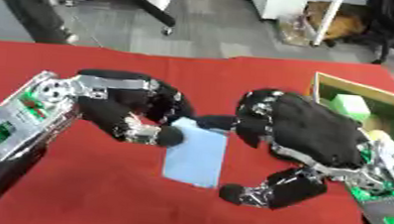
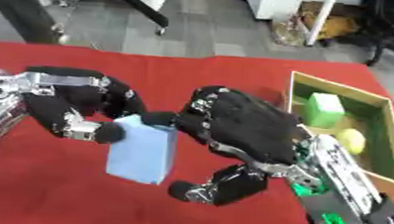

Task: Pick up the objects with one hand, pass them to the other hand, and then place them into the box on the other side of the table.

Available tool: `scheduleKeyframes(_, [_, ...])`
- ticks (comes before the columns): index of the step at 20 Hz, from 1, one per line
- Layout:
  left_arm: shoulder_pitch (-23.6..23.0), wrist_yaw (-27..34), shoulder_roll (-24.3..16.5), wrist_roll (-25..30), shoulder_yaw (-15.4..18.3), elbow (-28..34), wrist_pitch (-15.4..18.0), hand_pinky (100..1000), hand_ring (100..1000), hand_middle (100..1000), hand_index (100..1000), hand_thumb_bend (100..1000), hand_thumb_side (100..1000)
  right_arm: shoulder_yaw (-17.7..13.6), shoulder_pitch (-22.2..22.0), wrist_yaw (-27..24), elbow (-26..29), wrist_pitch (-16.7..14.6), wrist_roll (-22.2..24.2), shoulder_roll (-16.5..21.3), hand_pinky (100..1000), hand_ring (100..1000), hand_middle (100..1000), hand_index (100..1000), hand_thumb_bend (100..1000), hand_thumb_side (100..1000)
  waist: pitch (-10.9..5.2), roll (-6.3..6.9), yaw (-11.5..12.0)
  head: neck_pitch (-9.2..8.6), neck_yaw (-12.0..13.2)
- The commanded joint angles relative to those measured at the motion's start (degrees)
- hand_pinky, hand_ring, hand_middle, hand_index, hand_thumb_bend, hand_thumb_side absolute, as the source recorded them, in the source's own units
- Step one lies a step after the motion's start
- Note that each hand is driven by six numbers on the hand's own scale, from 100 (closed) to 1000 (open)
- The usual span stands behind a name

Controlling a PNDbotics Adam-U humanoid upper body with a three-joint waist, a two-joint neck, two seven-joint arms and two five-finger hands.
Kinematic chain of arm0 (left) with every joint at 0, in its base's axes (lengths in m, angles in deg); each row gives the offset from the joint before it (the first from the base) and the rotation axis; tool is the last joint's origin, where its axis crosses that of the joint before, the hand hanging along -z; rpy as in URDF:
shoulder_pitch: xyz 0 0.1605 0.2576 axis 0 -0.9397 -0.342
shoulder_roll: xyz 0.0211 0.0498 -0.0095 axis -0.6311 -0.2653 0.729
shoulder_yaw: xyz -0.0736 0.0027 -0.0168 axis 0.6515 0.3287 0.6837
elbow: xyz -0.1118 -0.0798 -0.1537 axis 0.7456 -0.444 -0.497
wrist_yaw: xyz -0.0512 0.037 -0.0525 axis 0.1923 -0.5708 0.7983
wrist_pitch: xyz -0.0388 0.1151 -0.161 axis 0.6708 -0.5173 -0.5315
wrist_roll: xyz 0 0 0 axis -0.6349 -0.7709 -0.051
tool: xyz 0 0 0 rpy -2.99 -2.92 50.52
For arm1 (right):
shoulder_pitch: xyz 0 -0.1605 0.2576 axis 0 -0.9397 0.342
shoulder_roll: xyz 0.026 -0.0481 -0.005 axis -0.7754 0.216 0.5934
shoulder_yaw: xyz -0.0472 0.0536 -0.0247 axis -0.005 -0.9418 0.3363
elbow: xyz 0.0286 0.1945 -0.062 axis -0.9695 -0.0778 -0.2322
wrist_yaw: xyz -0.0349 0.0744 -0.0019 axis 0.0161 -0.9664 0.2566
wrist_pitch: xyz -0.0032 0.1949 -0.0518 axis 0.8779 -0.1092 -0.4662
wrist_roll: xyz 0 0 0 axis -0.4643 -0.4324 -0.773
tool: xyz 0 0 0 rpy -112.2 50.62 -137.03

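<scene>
So the light blue box point(image 2: 141, 152) is up above the red tabletop point(image 1: 99, 196), right in the middle between both hands. The left robot hand point(image 1: 143, 122) has its fingers curled round the box's upper left corner. The right robot hand point(image 2: 234, 131) is spread open, fingers touching the box's top right, thumb just right of its lower right corner. The wooden box point(image 2: 381, 142) on the right holds a green block point(image 2: 322, 110) and something yellow point(image 2: 352, 140).

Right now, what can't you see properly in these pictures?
- Blue block: its top edge sits behind the left hand and right hand, both views.
- Box: near corner covered by the right arm, both views.
- Green block and yellow thing in the box: partly behind the right arm, left view.
</scene>
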Motion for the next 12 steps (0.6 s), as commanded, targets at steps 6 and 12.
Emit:
scheduleKeyframes(6, [1.52, 1.65, 1.42, -2.58, 2.03, 1.32, -0.73, 669, 611, 518, 659, 168, 407, -0.42, 0.72, 1.94, 1.20, 1.55, -0.74, 0.05, 589, 399, 261, 904, 491, 365, -1.95, 0.83, -0.25, -0.40, -0.02])
scheduleKeyframes(12, [1.55, 2.68, 2.13, -3.52, 1.89, 1.71, -2.01, 669, 612, 519, 660, 165, 412, -0.69, 0.60, 5.25, 1.20, 4.58, -3.79, -0.07, 565, 378, 238, 858, 472, 308, -1.91, 0.86, -0.34, -0.52, 0.02])
